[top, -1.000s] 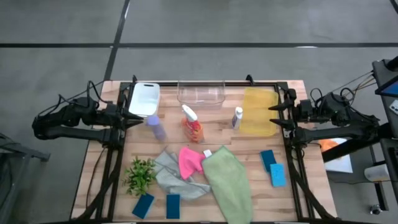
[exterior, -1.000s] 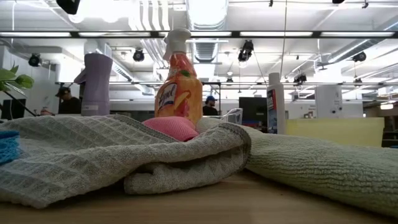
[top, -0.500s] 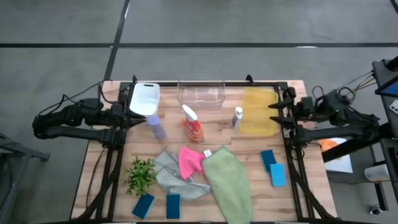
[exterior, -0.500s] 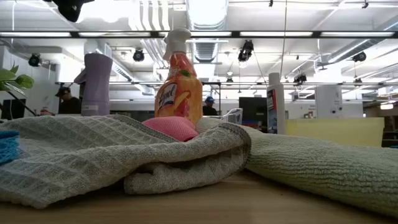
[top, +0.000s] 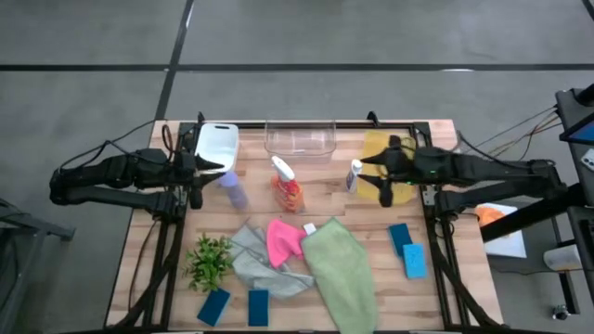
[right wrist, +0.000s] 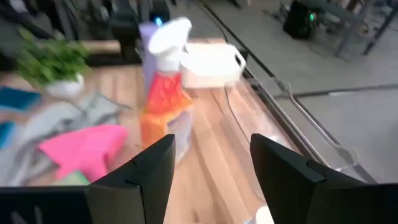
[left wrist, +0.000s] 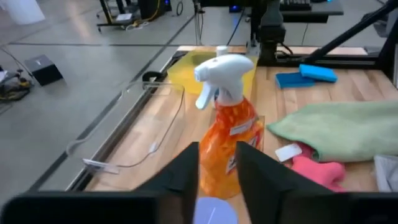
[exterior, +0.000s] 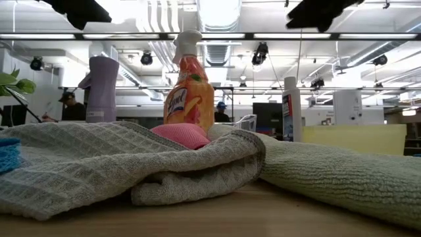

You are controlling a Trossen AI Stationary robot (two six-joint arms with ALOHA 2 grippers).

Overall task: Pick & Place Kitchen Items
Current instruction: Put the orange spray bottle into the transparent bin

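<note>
The purple bottle (top: 232,189), the orange spray bottle (top: 288,186) and the small white bottle (top: 354,174) stand upright on the wood table. The pink cloth (top: 283,239), grey cloth (top: 264,267) and green cloth (top: 343,271) lie bunched together in the near middle. Two blue sponges (top: 213,304) lie near left, two (top: 406,250) near right. My left gripper (top: 206,173) is open just left of the purple bottle, whose cap (left wrist: 214,211) shows between its fingers. My right gripper (top: 369,176) is open over the yellow tray, just right of the small white bottle (right wrist: 264,215).
A white tray (top: 215,147), a clear tray (top: 300,137) and a yellow tray (top: 390,148) line the far edge. A small potted plant (top: 210,262) stands near left. A black frame rail runs along the table's left, right and far edges.
My right gripper has gone from the table's right edge toward the left, out over the yellow tray and close to the small white bottle. My left gripper has come a little closer to the purple bottle. The bottles, cloths and sponges have stayed where they were.
</note>
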